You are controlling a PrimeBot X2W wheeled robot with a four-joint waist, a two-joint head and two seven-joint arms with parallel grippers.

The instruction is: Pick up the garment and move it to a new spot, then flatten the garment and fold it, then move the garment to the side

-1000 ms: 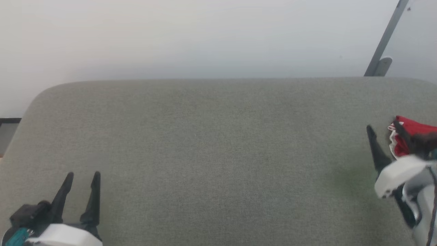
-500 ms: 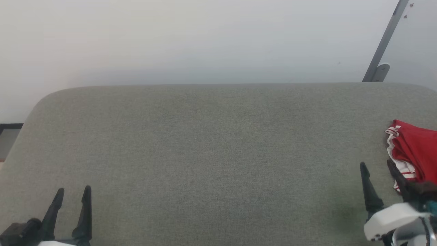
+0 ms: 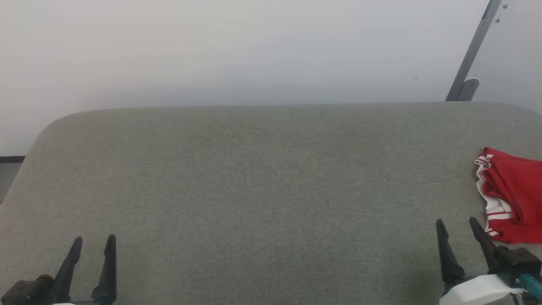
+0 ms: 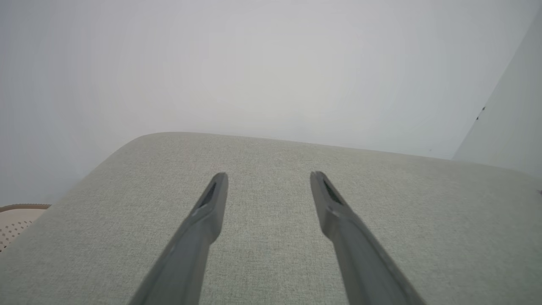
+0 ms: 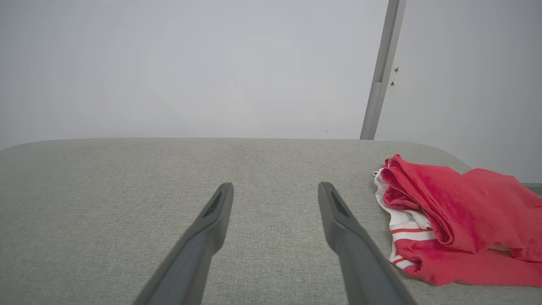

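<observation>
We look down from the head and see the red garment (image 3: 510, 195) bunched up at the far right of the gray soft top (image 3: 271, 178), cut off by the picture's edge. From the right wrist we see more of it, with its white and red stripes. It lies just right of the right gripper (image 5: 275, 184) and does not touch it. From the left wrist we see a pale dotted thing (image 4: 17, 220) past the top's left edge. The left gripper (image 4: 268, 174) and the right one both have their fingers spread wide apart, and both hold nothing
</observation>
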